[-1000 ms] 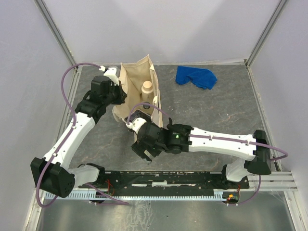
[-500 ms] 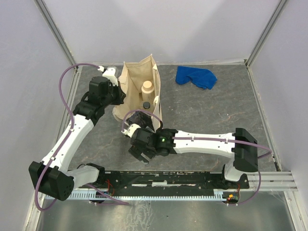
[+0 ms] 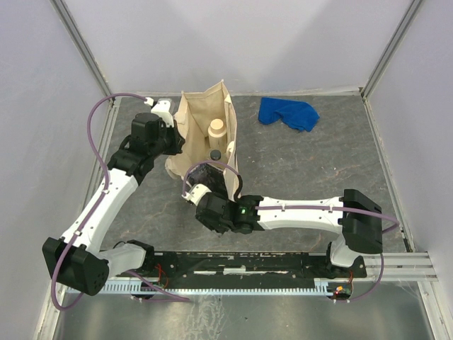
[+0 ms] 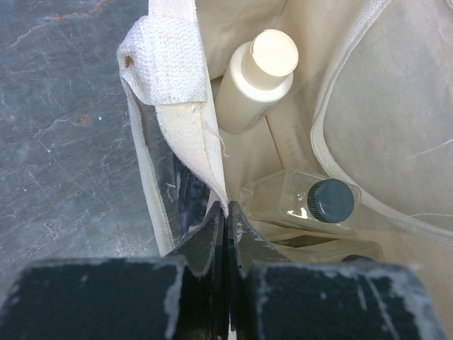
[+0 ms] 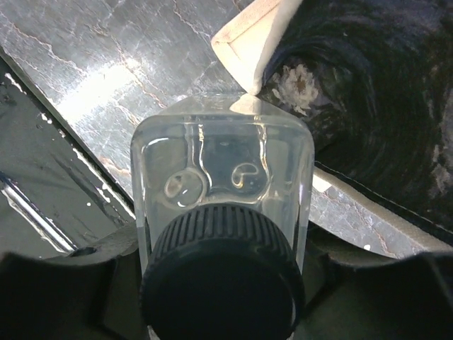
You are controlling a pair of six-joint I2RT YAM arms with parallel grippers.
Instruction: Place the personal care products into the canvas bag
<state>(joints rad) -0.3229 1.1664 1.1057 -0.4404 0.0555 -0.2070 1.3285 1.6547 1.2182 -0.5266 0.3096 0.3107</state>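
Observation:
The canvas bag point(image 3: 202, 113) stands open at the back left. My left gripper point(image 4: 226, 209) is shut on the bag's rim point(image 4: 180, 120) and holds it open. Inside the bag lie a cream bottle point(image 4: 255, 78) and a clear bottle with a dark cap point(image 4: 311, 205); a second dark cap point(image 4: 357, 258) peeks out below it. My right gripper point(image 5: 223, 297) is shut on another clear bottle point(image 5: 223, 170) with a black cap point(image 5: 223, 276), low over the table just in front of the bag's black patch point(image 5: 382, 106). From above, this gripper point(image 3: 207, 205) sits at the bag's near face.
A blue cloth point(image 3: 287, 113) lies at the back right of the grey table point(image 3: 318, 163). The bag's near corner point(image 5: 251, 42) sits just ahead of the held bottle. Walls close in the table on three sides.
My right gripper has shut on the clear bottle, and its arm has come down. The left arm has kept its hold on the rim.

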